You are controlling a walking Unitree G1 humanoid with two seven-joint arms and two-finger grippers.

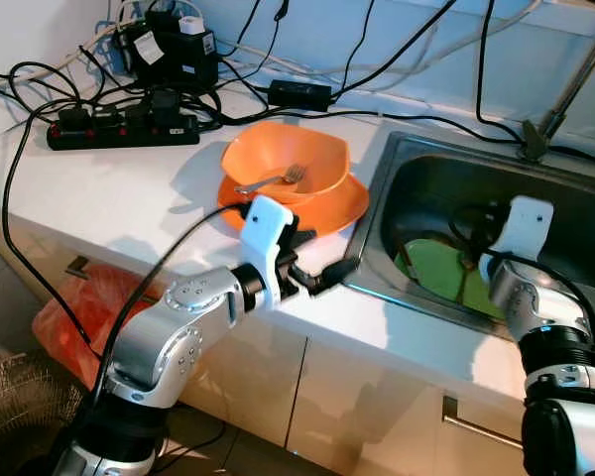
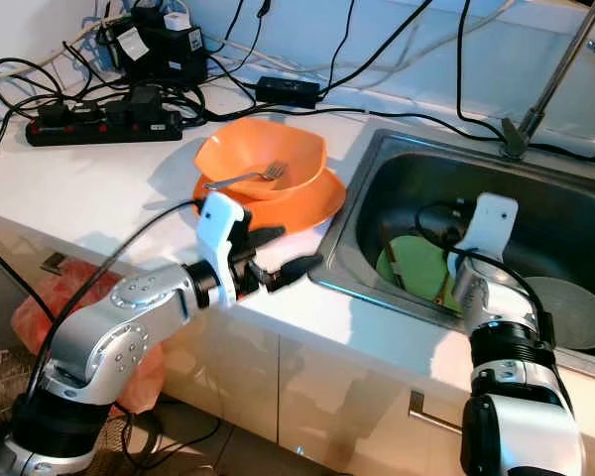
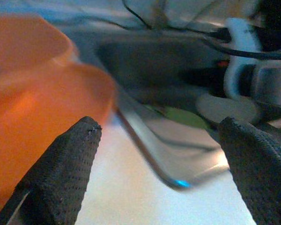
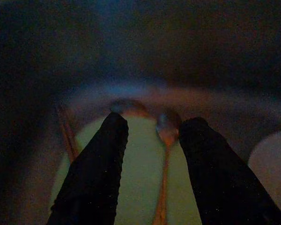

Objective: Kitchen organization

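Note:
An orange bowl [image 1: 283,164] with a fork [image 1: 273,180] in it sits on an orange plate [image 1: 347,203] on the white counter, left of the sink [image 1: 382,293]. My left gripper [image 1: 329,253] is open, low over the counter at the plate's front edge, pointing toward the sink. A green plate [image 1: 431,268] lies in the sink with a spoon [image 4: 166,129] on it. My right gripper [image 4: 154,121] reaches down into the sink just above the green plate, open, with the spoon lying between its fingers but not clamped.
A black power strip [image 1: 119,129] and tangled cables crowd the back of the counter. The tap [image 1: 565,94] rises behind the sink. A grey round dish [image 2: 570,312] lies at the sink's right. A thin brown stick [image 4: 65,131] lies beside the green plate. A red bag [image 1: 74,317] sits below the counter.

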